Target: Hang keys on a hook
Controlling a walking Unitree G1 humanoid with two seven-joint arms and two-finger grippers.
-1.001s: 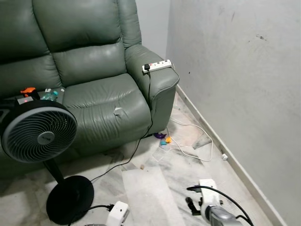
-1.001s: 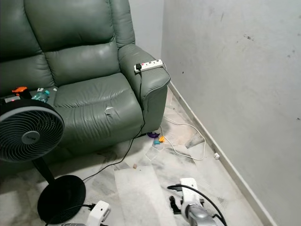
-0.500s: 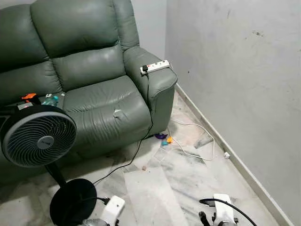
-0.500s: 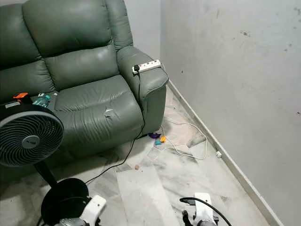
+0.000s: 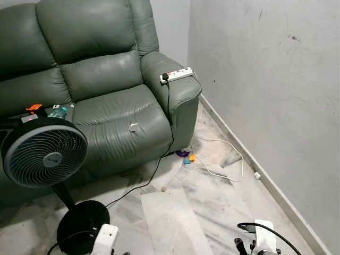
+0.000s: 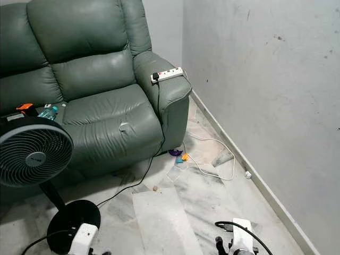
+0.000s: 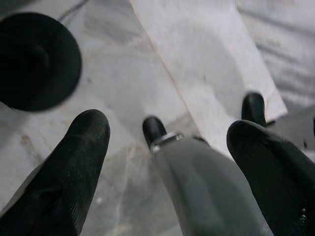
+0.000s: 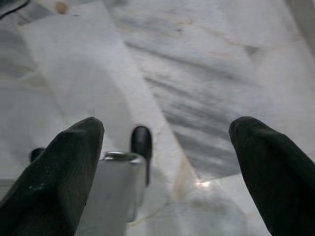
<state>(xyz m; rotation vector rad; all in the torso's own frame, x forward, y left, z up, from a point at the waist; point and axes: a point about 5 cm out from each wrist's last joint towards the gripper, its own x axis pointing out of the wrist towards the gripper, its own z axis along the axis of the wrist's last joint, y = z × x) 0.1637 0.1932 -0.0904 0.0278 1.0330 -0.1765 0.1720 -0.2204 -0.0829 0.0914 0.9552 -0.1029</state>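
keys: not seen | L end effector (image 7: 167, 142) & R end effector (image 8: 167, 142): fingers apart

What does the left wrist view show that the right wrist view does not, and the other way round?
Left wrist view, not the right: the fan's round black base, beyond the open left gripper. Right wrist view, not the left: a small brown crumb on the floor, beyond the open right gripper. Shared: the grey marble floor, the pale slab set into it, and a silver robot part seen between the fingers.
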